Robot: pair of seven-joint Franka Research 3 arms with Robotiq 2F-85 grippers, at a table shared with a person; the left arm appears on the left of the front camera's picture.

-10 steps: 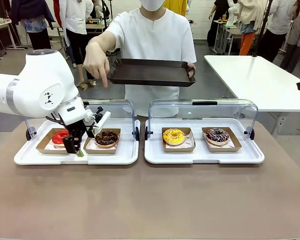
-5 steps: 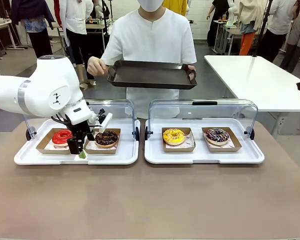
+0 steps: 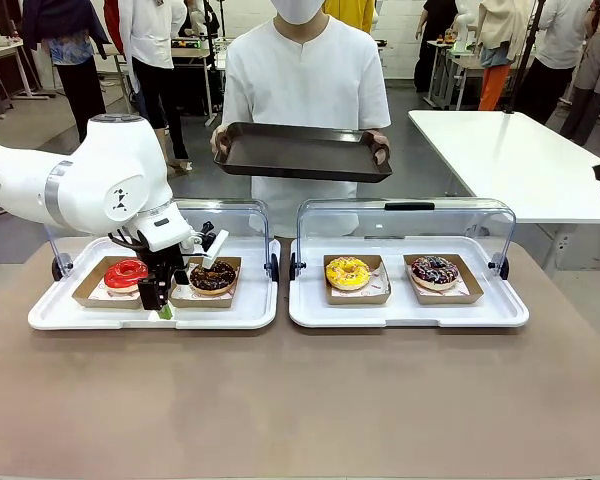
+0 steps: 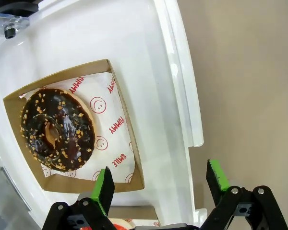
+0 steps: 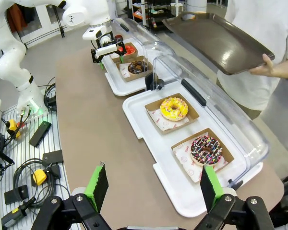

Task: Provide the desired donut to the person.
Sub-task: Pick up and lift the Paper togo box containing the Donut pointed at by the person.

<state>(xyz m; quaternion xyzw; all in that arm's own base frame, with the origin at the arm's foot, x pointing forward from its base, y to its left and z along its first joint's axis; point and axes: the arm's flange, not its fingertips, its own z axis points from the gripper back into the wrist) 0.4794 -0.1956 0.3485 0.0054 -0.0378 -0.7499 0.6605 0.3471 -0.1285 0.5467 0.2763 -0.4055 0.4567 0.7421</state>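
One chocolate donut [image 4: 57, 129] lies just beside the spread left pincer [image 4: 161, 175].

The left arm [image 3: 98, 175] is glossy white with a grey band. Its gripper [image 4: 161, 178] is black with green pads [image 4: 105, 188]. The person [image 3: 305, 85] wears a white short-sleeved shirt and mask.

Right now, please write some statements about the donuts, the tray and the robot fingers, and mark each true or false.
1. The person holds the dark tray with both hands. True.
2. The left fingers grip the chocolate donut. False: they are open and hold nothing.
3. The yellow donut lies in the right white case. True.
4. The red donut lies on the dark tray. False: it is in its box beside the chocolate donut.
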